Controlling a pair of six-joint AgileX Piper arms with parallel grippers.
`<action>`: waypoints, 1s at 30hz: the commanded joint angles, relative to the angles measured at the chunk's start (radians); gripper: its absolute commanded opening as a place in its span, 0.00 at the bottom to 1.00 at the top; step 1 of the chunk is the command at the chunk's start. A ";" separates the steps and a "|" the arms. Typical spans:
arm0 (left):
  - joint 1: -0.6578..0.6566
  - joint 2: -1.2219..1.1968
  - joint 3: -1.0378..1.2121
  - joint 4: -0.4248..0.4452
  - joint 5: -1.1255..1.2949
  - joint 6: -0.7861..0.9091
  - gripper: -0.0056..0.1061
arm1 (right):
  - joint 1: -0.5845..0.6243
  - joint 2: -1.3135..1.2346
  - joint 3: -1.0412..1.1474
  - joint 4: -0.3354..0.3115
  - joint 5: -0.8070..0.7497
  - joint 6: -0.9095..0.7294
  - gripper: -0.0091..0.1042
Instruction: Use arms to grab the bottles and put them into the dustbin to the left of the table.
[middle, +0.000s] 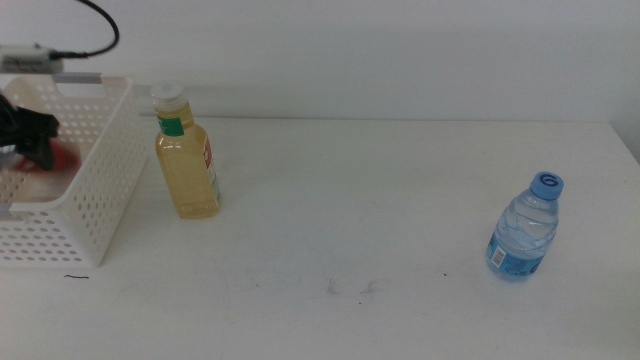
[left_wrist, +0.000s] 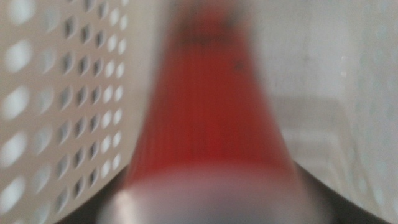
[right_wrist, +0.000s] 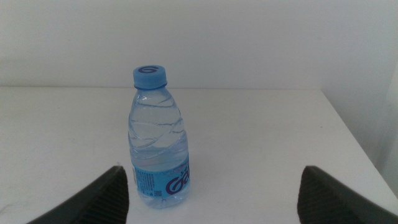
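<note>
**Bottles on the table, red can at the basket**

Bottles stand upright on the white table (middle: 330, 190). In the middle view, the basket (middle: 95, 190) is at the table's left end. The yellow bottle (middle: 186, 160) stands just beside the basket's right wall. The water bottle (middle: 526, 228) stands well apart from the basket, near the table's right end. The left gripper (middle: 30, 135) is over the inside of the basket, with a blurred red thing at it.

In the left wrist view, the red can (left_wrist: 208, 99) fills the picture, very blurred, beside the basket's perforated wall (left_wrist: 56, 93). The jaws grip the can.

In the right wrist view, the right gripper (right_wrist: 211, 193) has its jaws wide open, holding nothing. The water bottle (right_wrist: 157, 137) stands in front of them.
</note>
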 joint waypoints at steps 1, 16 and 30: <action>0.000 0.021 -0.011 -0.016 -0.046 0.016 0.06 | -0.008 -0.004 0.004 -0.005 -0.011 -0.003 0.88; -0.049 -0.034 -0.016 0.018 -0.049 -0.044 0.89 | -0.008 -0.004 0.004 -0.005 -0.011 -0.003 0.88; -0.298 -0.499 0.033 0.069 0.003 -0.151 0.89 | -0.008 -0.004 0.004 -0.005 -0.011 -0.003 0.88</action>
